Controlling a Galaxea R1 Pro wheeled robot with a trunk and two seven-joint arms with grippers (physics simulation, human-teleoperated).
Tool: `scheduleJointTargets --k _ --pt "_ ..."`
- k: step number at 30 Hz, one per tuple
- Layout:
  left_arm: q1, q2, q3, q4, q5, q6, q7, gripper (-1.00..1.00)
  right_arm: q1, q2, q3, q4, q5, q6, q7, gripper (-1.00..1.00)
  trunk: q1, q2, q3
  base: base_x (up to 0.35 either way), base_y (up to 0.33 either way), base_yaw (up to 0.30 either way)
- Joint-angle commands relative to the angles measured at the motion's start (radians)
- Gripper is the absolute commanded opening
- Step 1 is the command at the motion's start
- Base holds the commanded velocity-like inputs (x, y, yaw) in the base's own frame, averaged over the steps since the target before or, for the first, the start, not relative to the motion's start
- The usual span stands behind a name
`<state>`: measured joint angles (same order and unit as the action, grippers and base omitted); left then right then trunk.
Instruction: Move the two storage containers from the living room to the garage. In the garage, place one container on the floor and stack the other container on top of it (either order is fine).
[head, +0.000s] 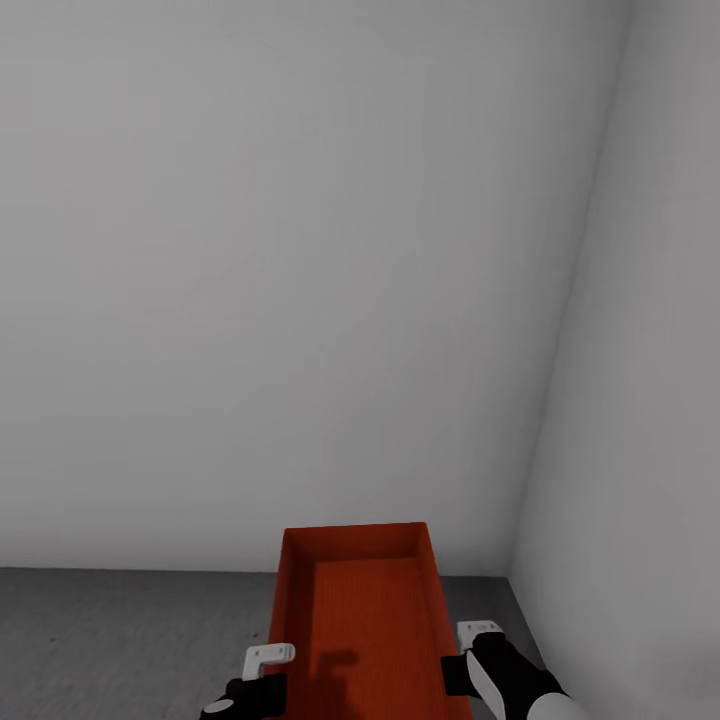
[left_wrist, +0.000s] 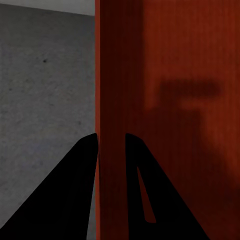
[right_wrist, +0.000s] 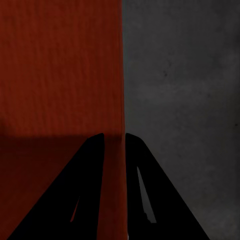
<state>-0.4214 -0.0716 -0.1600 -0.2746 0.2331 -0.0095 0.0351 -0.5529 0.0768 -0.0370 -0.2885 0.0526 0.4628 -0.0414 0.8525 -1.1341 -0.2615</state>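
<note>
Storage container (head: 365, 610) at six o'clock, above the garage floor (head: 120, 625). My left pincer (left_wrist: 111, 137) and right pincer (right_wrist: 114, 136) each clamp a long wall. Probably light, rigid, slick; rim grips suit it.

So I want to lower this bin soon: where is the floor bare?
Bare concrete floor runs left of the bin, out to the back wall. Right of the bin it is tight: a narrow strip before the side wall. Both grippers, left and right, pinch the bin's long walls.
</note>
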Motion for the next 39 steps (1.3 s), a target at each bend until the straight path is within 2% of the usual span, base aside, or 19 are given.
scheduleJointTargets --k 1,5,22,39 --pt "0.0 0.03 -0.01 -0.001 0.016 0.0 -0.015 -1.0 -0.001 -0.012 0.0 -0.003 -0.025 0.004 0.06 -1.0 0.0 -0.001 -0.001 0.0 0.0 0.0" --pt "0.0 0.03 -0.01 -0.001 0.015 -0.001 -0.015 -1.0 -0.001 -0.012 -0.001 -0.003 -0.025 0.004 0.06 -1.0 0.0 -0.001 -0.001 0.0 0.0 0.0" --pt "0.0 0.03 -0.01 0.001 0.015 0.001 -0.017 -1.0 -0.001 -0.012 0.0 -0.003 -0.025 0.004 0.06 -1.0 0.065 -0.12 -0.055 0.0 0.0 0.0" --pt "0.0 0.03 -0.009 0.0 0.017 0.001 -0.017 -1.0 -0.001 -0.012 0.0 -0.003 -0.025 0.004 0.06 -1.0 0.065 -0.12 -0.055 0.0 0.0 0.0"
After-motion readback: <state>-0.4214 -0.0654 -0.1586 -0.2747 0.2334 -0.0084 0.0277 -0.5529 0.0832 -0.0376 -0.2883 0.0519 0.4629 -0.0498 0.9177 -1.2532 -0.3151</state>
